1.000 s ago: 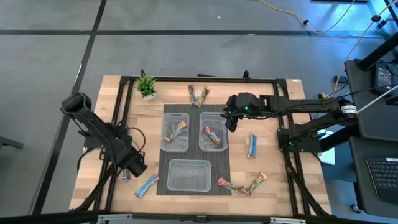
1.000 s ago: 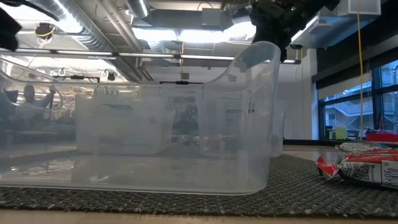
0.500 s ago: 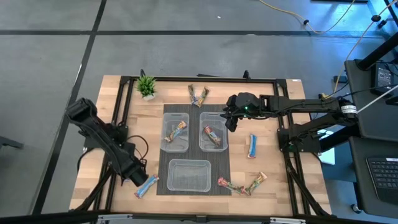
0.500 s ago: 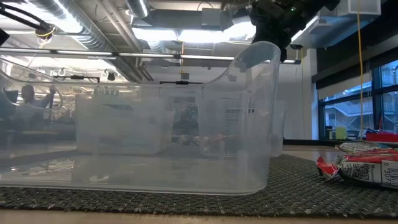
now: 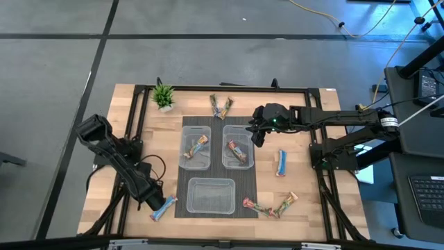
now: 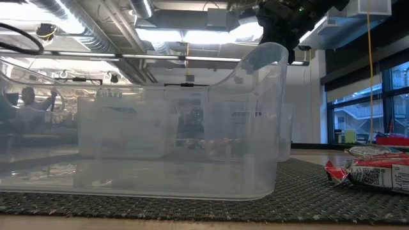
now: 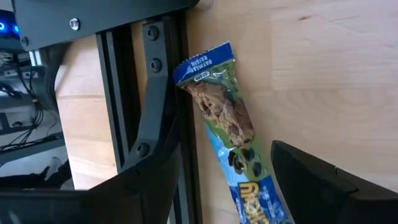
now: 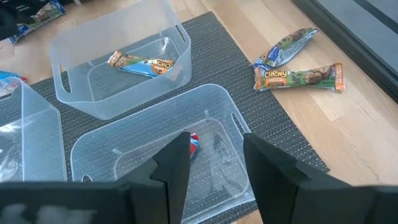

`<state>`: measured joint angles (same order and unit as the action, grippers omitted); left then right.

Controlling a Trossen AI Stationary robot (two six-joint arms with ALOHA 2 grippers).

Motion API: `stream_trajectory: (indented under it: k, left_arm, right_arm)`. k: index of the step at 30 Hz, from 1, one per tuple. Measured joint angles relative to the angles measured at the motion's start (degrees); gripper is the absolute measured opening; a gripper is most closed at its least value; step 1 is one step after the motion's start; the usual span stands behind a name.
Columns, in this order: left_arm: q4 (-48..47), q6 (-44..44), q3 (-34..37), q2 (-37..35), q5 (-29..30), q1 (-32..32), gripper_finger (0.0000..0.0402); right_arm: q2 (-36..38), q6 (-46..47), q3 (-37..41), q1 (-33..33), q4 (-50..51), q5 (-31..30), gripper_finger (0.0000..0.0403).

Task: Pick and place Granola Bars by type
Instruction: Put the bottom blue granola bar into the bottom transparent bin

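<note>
Jaws: your left gripper (image 7: pixel 249 186) stands apart astride a blue bar (image 7: pixel 227 130) on the counter (image 5: pixel 298 139); your right gripper (image 5: pixel 258 133), part open, empty, hovers over a bin (image 5: pixel 237 154); two bars binned, roughly seven remain loose.

Both arms are matte black. The left arm (image 5: pixel 114 161) is built of blocky, box-shaped segments joined end to end, with thin black cables looping loosely off its side. Its broad, flat black fingers (image 7: pixel 323 183) have angular, chamfered edges, and the black bracket (image 7: pixel 99 15) above them carries a small silver screw head. The right arm (image 5: pixel 333 118) is a long, slim black link ending in a rounded head with a small green indicator light, and a pale band rings its far joint. Its fingers (image 8: pixel 177 165) are wide black wedges with squared tips.
</note>
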<state>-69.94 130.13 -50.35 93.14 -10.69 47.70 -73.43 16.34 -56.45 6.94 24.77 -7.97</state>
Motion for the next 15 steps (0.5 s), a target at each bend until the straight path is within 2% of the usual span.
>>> stream_trajectory:
  k: [11,15]
  left_arm:
    - [3.7,-0.2,0.0,3.8,-1.3,0.0,0.0226]
    - [8.4,2.3,2.0,4.3,-1.6,0.0,0.0208]
  right_arm:
    - [0.0,-0.1,0.0,0.0,-0.1,0.0,0.0152]
    - [0.0,-0.1,0.0,0.0,-0.1,0.0,0.0152]
